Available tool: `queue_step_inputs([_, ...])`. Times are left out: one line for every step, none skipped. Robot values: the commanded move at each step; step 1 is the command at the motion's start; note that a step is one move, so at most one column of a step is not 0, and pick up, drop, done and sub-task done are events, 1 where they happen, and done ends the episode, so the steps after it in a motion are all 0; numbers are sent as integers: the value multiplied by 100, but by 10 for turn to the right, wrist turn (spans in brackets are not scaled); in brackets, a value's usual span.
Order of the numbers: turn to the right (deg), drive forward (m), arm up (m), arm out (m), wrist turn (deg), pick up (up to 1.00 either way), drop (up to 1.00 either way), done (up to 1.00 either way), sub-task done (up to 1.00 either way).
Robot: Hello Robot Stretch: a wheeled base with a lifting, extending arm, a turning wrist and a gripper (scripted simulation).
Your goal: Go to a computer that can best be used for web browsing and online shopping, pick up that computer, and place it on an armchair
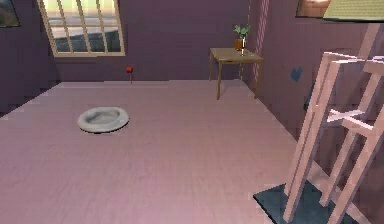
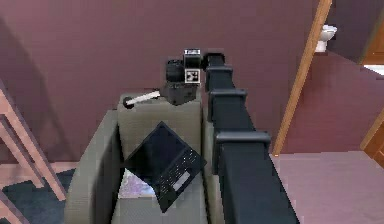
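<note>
The black open laptop computer (image 2: 165, 160) sat tilted, corner-down, against the seat of the grey-green upholstered armchair (image 2: 92, 172), at about six o'clock from the dark two-fingered tool (image 2: 158, 93), and whether that tool had hold of anything could not be told.

Window (image 1: 82, 27): back wall, forward view's left.
Floor (image 1: 180, 150): white ring-shaped bed (image 1: 103, 120) — well apart from the counter (image 1: 228, 54).
Counter: potted plant (image 1: 240, 36) on top.
Doorway (image 2: 299, 80): toilet (image 2: 326, 38) beyond.

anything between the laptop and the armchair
Yes, a flat, pale patterned item on the seat. The laptop shows tilted in front of the armchair's back, over its seat, below the pincer; I cannot tell whether it is held or resting.
</note>
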Motion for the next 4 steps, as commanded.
queue_step_inputs([0,0,0,0,30,0,0,0,0])
queue_step_inputs([0,0,-34,0,0,0,0,0,0])
queue_step_inputs([0,0,-32,0,0,0,0,0,0])
queue_step_inputs([0,0,0,0,0,100,0,0,0])
